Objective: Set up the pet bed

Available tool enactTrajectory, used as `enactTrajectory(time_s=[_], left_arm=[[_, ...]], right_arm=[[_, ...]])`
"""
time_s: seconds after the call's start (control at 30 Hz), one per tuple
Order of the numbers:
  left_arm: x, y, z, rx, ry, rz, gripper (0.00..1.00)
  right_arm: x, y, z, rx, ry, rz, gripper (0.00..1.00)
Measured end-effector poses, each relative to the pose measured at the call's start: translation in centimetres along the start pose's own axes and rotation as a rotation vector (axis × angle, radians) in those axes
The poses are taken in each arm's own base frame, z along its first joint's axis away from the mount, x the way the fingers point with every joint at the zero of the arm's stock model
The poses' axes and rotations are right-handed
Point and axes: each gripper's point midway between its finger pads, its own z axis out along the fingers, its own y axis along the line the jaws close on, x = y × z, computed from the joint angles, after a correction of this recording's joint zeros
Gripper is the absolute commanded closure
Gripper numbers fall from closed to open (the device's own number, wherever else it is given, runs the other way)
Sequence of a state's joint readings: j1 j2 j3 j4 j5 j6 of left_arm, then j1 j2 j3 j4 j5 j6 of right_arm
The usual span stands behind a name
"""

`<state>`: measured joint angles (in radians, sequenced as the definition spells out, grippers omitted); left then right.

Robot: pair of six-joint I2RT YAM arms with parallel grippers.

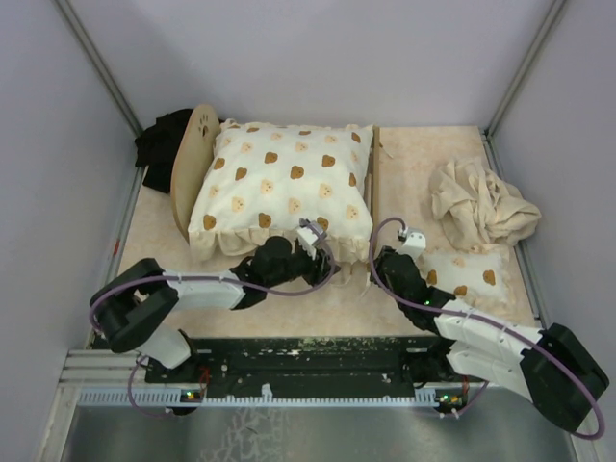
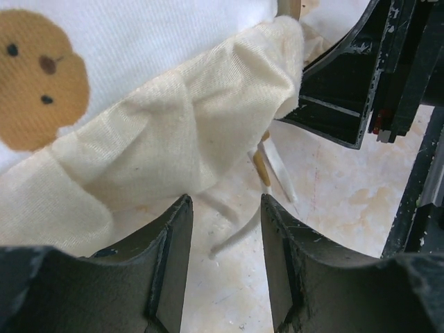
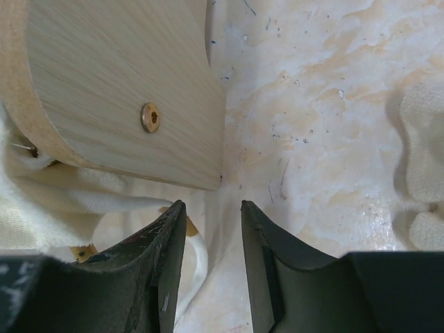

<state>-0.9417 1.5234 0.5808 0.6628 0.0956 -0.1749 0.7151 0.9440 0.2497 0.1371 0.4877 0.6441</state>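
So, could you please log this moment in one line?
left gripper open at cushion frill | right gripper open beside pet bed panel | cushion lying on pet bed

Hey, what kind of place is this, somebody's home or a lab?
Probably a robot test cell, not a home: plain grey walls box in a small table, and the left arm and right arm are bolted to a base rail.

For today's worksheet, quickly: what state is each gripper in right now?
Left gripper: open, holding nothing, at the cushion frill.
Right gripper: open, holding nothing, beside the pet bed.
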Motion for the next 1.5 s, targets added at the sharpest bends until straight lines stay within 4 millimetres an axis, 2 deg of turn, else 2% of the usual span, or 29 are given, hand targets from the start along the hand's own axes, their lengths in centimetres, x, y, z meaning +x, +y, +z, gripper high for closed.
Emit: enactTrajectory(time_s=[0.1, 0.17, 0.27, 0.33, 0.4, 0.5, 0.6, 0.63, 0.77, 0.83, 0.93, 1.03, 1.1, 1.2, 1.33, 1.5], left_arm=[[-0.4, -0.2, 0.6, 0.012, -0.009, -0.001, 0.51], [-1.0, -0.3, 1.1, 0.017, -0.023, -0.002, 0.56], [-1.4, -0.4, 1.9, 0.025, -0.037, -0.003, 0.74], [-1.2, -0.3, 2.1, 0.026, -0.033, -0.003, 0.88], [-1.2, -0.2, 2.1, 0.026, -0.032, -0.008, 0.97], [-1.0, -0.1, 1.3, 0.032, -0.031, -0.018, 1.0], [-0.8, 0.0, -0.5, 0.031, -0.025, -0.033, 1.0], [-1.1, -0.1, -1.1, 0.032, -0.027, -0.034, 0.97], [-2.5, -0.5, -2.4, 0.037, -0.044, -0.036, 0.65], [-3.0, -0.8, -3.0, 0.043, -0.047, -0.041, 0.54], [-3.1, -0.8, -4.0, 0.03, -0.029, -0.052, 0.41], [-3.5, -0.1, -5.4, -0.025, -0.015, -0.063, 0.22], [-4.1, 0.5, -6.2, -0.06, -0.011, -0.069, 0.2], [-5.8, 1.9, -7.5, -0.118, -0.015, -0.081, 0.23], [-8.4, 4.0, -9.5, -0.201, -0.021, -0.089, 0.23], [-11.1, 6.5, -12.6, -0.346, -0.009, -0.064, 0.23]], right_arm=[[-0.2, 0.0, 0.1, -0.003, -0.008, -0.002, 0.63], [-0.3, 0.2, 0.1, -0.011, -0.013, -0.001, 0.64], [-0.2, 0.4, 0.0, -0.026, -0.005, 0.0, 0.62], [0.0, 0.4, -0.3, -0.025, 0.012, 0.0, 0.57], [-0.1, 0.3, -0.7, -0.024, 0.024, 0.004, 0.52], [-1.4, 0.7, -1.8, -0.042, 0.006, 0.028, 0.49], [-3.8, 1.7, -3.2, -0.091, -0.051, 0.075, 0.49], [-4.5, 2.1, -3.6, -0.107, -0.07, 0.089, 0.49], [-7.2, 3.7, -5.0, -0.184, -0.128, 0.136, 0.48], [-8.1, 4.4, -5.4, -0.207, -0.14, 0.147, 0.45], [-8.8, 5.0, -5.5, -0.211, -0.139, 0.138, 0.44], [-9.7, 5.6, -5.0, -0.191, -0.133, 0.103, 0.44], [-10.0, 5.7, -4.5, -0.16, -0.125, 0.071, 0.48], [-10.1, 5.5, -3.6, -0.114, -0.112, 0.016, 0.56], [-9.2, 4.8, -2.5, -0.063, -0.08, -0.066, 0.67], [-8.7, 3.7, -1.4, -0.03, -0.053, -0.12, 0.73]])
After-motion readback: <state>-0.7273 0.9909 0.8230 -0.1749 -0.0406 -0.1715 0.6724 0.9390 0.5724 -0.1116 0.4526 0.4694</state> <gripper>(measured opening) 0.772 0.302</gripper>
